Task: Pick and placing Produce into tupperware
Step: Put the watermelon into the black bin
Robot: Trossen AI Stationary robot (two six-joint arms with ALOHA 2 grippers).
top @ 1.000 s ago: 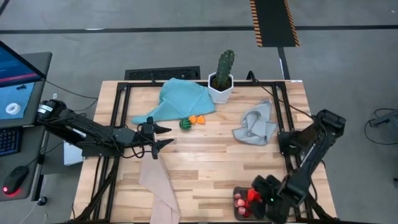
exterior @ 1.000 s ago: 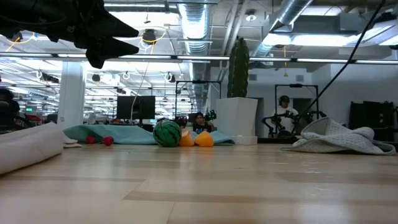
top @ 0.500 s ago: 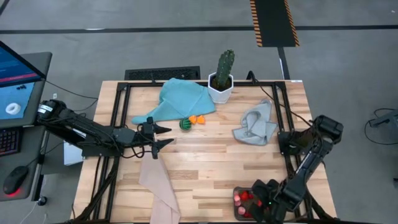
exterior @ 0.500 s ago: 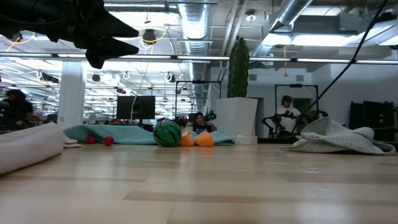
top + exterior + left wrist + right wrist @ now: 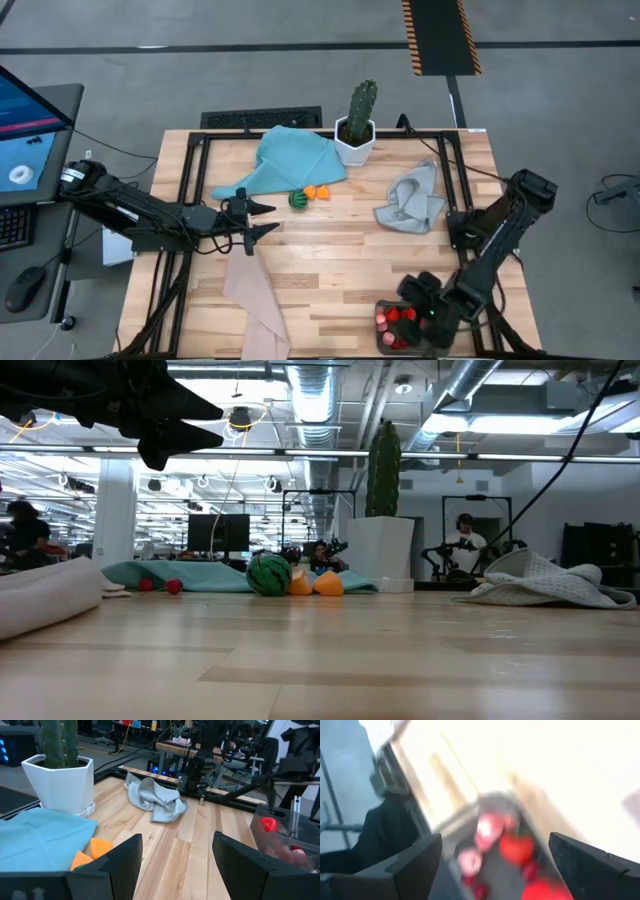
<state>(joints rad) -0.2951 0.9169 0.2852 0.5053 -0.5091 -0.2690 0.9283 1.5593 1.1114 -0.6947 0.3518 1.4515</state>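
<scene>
Several red and pink pieces of produce [image 5: 397, 317] already lie in the tupperware [image 5: 384, 341], which sits at the near edge of the worktop [image 5: 330, 250], at about five o'clock from its middle. The right claw [image 5: 412, 300] hangs just over the tub with its fingers spread wide and nothing between them; its own wrist view looks down on the red pieces in the tub. This looks like the moment just after a drop, so the step in hand is the release and the pull-away.

Still out on the boards are a green striped ball [image 5: 297, 199] and two orange pieces [image 5: 317, 192], close together at about eleven o'clock from the worktop's middle, at the edge of a teal cloth [image 5: 290, 160]. From table height, two small red pieces [image 5: 160, 586] also show in front of that cloth.

The left claw [image 5: 262, 219] hovers above the worktop at about nine o'clock from the middle, fingers apart and empty, just short of the striped ball.

Next, an arm must reach the ball and orange pieces, which sit crowded together, so the fingers will likely need to single out one piece. The cactus in its white pot [image 5: 356, 128] stands near, at twelve o'clock, and should be left alone.
</scene>
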